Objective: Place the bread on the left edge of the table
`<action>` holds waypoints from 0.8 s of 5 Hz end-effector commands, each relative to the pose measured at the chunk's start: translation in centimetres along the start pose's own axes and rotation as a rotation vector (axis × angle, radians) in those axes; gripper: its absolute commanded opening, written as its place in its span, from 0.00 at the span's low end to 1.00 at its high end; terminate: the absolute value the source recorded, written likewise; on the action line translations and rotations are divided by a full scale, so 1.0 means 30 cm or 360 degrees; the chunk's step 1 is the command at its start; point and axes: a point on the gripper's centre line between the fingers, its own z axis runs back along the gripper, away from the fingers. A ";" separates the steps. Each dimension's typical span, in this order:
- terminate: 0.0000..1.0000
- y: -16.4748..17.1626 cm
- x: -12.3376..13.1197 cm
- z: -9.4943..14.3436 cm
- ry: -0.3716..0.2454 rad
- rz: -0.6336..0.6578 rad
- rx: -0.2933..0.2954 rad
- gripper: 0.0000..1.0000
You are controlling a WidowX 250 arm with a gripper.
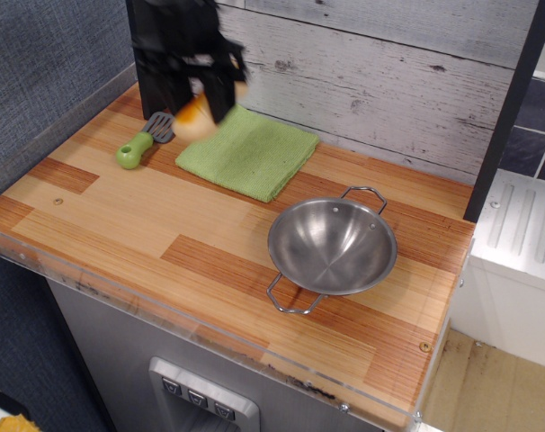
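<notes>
The bread [194, 116], a small cream and orange loaf, hangs in my gripper [201, 106], which is shut on it. The gripper is blurred by motion and holds the loaf in the air above the far left of the wood-plank table [120, 225], over the left edge of the green cloth [247, 151] and next to the spatula. The loaf's near end shows below the black fingers, and its far end behind the right one.
A green-handled spatula [143, 144] lies at the far left of the table. A steel bowl with two handles [331, 246] stands at the right. A black post [154, 63] stands behind the gripper. A clear plastic rim [165, 310] runs along the front edge.
</notes>
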 end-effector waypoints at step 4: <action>0.00 0.377 -0.323 0.094 0.0127 -0.0009 0.0176 0.00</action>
